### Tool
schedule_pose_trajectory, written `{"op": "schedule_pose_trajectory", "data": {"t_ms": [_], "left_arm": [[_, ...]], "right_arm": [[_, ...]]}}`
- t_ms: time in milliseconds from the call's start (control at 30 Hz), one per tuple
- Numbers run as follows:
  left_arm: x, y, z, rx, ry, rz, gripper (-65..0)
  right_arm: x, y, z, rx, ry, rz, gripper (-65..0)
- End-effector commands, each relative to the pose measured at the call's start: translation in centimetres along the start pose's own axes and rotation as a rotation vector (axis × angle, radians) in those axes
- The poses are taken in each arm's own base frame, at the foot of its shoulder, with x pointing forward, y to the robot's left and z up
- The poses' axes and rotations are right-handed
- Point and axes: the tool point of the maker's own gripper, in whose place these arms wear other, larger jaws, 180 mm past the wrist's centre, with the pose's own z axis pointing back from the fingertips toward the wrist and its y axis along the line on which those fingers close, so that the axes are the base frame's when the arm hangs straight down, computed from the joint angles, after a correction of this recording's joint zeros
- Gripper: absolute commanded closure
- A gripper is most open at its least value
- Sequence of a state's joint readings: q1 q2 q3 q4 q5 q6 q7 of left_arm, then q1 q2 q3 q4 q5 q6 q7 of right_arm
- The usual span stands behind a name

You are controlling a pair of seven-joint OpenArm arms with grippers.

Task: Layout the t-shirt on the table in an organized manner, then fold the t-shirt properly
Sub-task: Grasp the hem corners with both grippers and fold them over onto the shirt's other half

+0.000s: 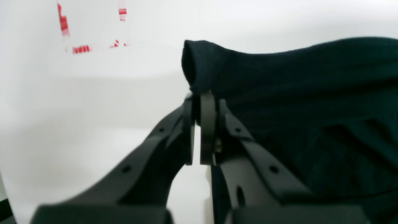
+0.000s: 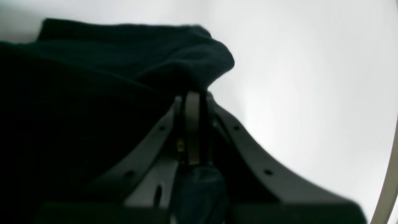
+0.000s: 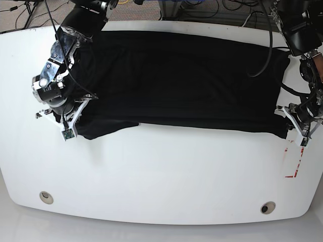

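We count one black t-shirt point(image 3: 176, 80) spread across the white surface point(image 3: 161, 171) toward twelve o'clock, two grommet holes point(image 3: 46, 197) near six, and two end effectors, left end effector point(image 1: 203, 96) and right end effector point(image 2: 192, 95), each pinching its near hem.

Beyond the far edge, dark cables point(image 3: 202, 11) trail across a grey-brown floor point(image 3: 15, 20), beside a metal frame point(image 3: 176, 7).

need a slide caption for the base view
Both end effectors, left and right, pinch opposite ends of the black t-shirt spread across the white table.
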State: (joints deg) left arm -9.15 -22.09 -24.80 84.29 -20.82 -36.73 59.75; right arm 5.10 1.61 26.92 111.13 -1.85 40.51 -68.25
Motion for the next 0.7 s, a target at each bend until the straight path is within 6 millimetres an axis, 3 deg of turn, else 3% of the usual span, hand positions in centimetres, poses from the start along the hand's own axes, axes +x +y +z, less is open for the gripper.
{"op": "schedule_pose_trajectory", "data": {"t_ms": [0,333,667], "left_arm": [[0.2,1.0,1.0,0.042,-0.007,-0.023,-0.3],[-4.4,0.1,0.8,0.019,0.091,-0.025,-0.3],[-7.9,0.4,1.7,0.012,0.153,-0.037,-0.3]], "right_arm": [[-0.8,-1.1,0.9,-0.052,0.021,0.014,0.0],[-5.7,0.6,1.2,-0.018,0.130,0.028,0.0],[-7.9,1.1,2.0,-0.014,0.175,0.042,0.0]]}}
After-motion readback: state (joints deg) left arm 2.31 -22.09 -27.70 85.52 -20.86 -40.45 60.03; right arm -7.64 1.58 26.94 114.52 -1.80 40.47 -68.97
